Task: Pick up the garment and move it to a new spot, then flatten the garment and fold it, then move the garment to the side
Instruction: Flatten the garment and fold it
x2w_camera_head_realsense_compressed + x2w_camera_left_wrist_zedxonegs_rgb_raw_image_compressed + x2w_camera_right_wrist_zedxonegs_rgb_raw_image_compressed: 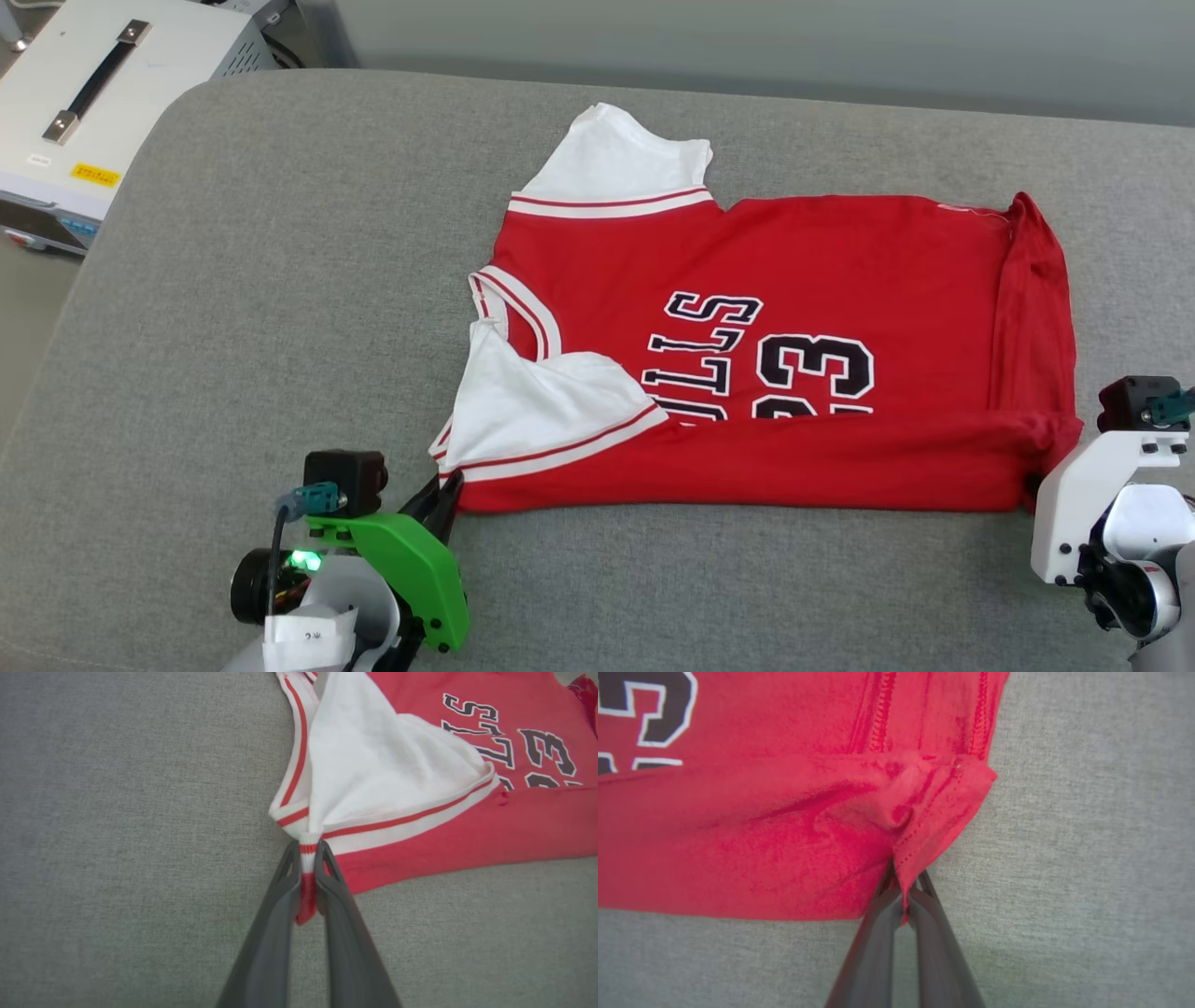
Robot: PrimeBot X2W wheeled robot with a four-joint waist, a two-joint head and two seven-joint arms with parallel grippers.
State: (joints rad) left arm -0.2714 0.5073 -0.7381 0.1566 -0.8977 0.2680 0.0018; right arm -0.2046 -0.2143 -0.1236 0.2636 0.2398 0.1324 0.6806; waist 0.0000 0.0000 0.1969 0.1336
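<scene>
The left gripper (307, 847) sat nearest, pinching the striped sleeve corner of the shirt (822, 261). The shirt lay on the grey table top, its near edge folded up over the lettering. The right gripper (906, 884) pinched the red hem corner.

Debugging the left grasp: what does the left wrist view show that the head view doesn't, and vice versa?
Left wrist view: the left gripper shut on the garment, striped sleeve trim pinched between its fingers. Head view: the garment's full outline, the far white sleeve, the right gripper at the hem corner, a white case beside the grey surface. Both: the near white sleeve, the lettering, the grey surface.
</scene>
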